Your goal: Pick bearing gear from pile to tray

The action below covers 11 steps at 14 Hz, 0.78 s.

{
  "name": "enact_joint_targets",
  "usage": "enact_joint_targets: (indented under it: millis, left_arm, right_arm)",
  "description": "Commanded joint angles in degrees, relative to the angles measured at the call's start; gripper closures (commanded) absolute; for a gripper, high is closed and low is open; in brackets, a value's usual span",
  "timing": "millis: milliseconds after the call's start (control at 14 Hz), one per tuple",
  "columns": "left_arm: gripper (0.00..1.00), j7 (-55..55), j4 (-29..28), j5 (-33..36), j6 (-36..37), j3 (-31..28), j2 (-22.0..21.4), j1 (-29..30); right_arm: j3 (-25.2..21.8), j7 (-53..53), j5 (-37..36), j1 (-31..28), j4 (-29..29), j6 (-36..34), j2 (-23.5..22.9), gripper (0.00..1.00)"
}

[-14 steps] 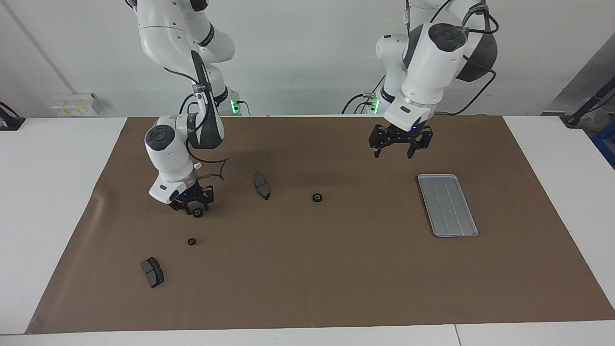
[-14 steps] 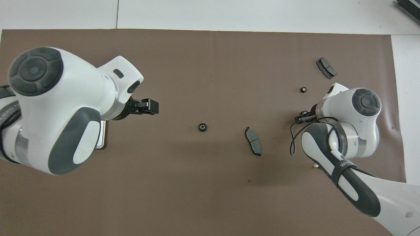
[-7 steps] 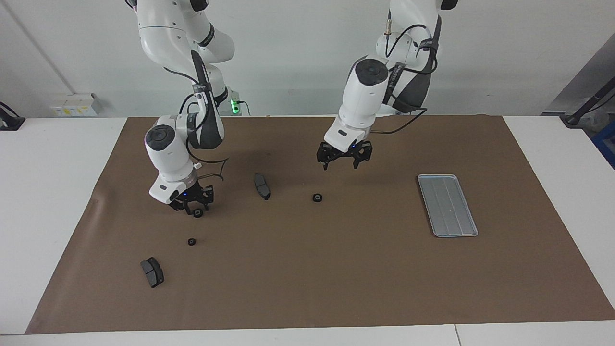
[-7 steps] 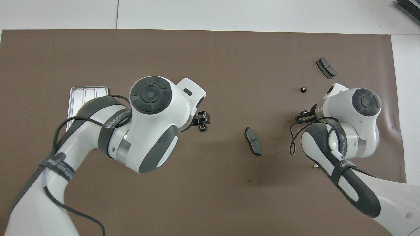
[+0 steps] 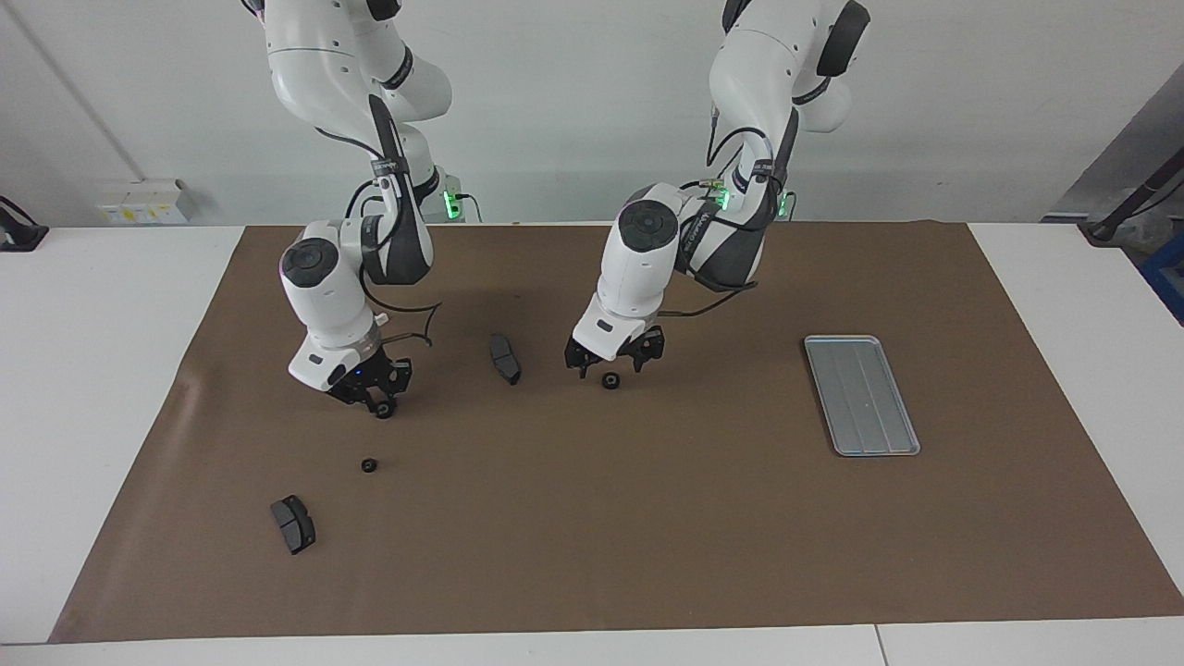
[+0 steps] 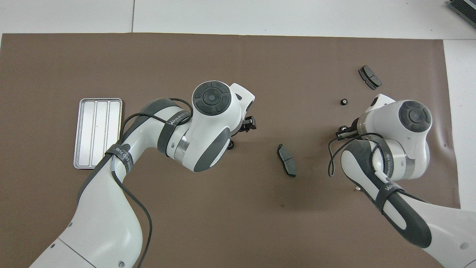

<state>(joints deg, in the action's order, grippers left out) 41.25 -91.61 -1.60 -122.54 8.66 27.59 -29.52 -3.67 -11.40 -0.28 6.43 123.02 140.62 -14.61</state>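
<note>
Bright even light, soft shadows under both arms, sharp focus throughout

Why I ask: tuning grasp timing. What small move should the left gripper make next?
Probably lower a good deal more, then close: the left gripper hangs open over the gear, still well short of straddling it.

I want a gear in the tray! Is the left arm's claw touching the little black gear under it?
No. In the facing view the left gripper hangs open above the gear, with fingers still clear of it. The overhead view shows it partly, beside the arm.
</note>
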Motion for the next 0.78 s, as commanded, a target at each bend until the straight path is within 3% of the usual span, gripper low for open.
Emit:
enact_joint_targets:
  millis: [0, 285, 713]
  left_arm:
    - [0.00, 0.85, -0.67, 1.07, -2.26, -0.49, 0.71, -0.01]
    - [0.00, 0.85, -7.96, 1.16, -8.94, -0.49, -0.34, -0.45]
    - [0.00, 0.76, -11.22, 1.25, -9.73, -0.31, -1.40, -1.16]
  right_arm:
    - [0.07, -1.08, -0.08, -0.98, 0.20, 0.71, -0.33, 1.00]
    - [-0.02, -1.00, 0.01, -0.98, -4.36, -5.52, -0.07, 1.00]
    - [0.24, 1.99, 1.06, -0.54, -6.74, -13.17, 2.92, 1.00]
